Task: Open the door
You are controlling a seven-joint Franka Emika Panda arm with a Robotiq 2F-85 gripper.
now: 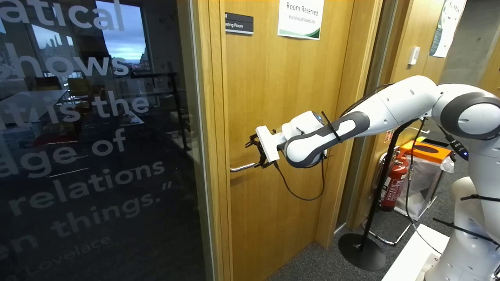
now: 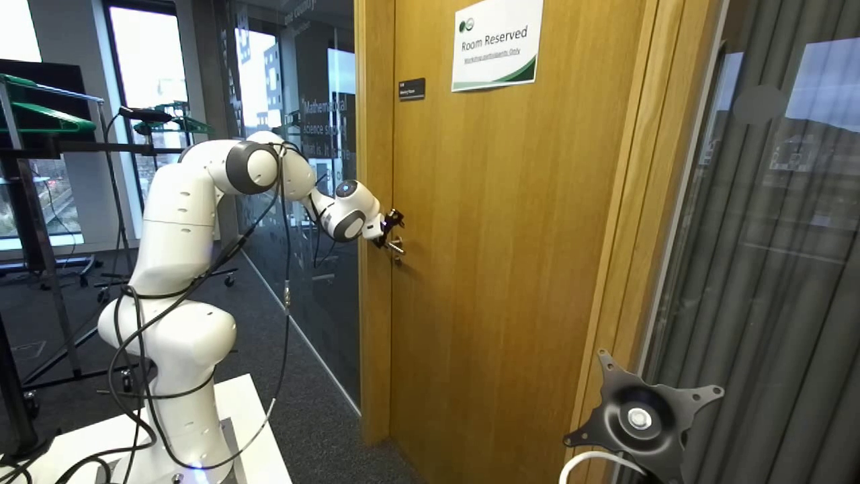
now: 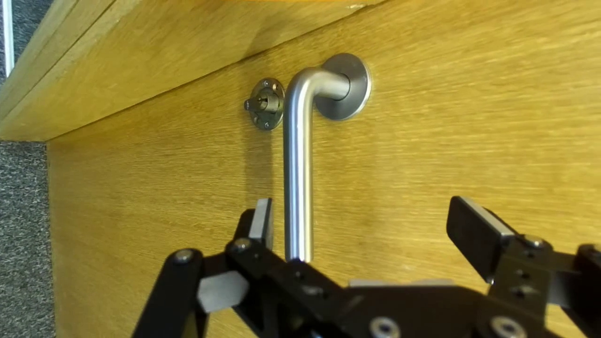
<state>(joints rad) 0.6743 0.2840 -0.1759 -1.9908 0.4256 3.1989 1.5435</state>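
Clearly, the gripper (image 3: 359, 213) is unclenched, its 2 fingers (image 3: 474, 234) spread; the wrist view shows 1 lever handle (image 3: 298, 178) between them, nearer the 9 o'clock finger. Behind is 1 closed door (image 3: 385, 159). Both exterior views, unlike the wrist's, show its 1 plaque (image 2: 412, 89) at 12 o'clock and 1 sign (image 2: 497, 47) at 1 o'clock from the handle.

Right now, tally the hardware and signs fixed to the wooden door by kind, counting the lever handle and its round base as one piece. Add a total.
Silver lever handle: 1
Round lock fitting: 1
Dark room plaque: 1
"Room Reserved" paper sign: 1
Total on the wooden door: 4
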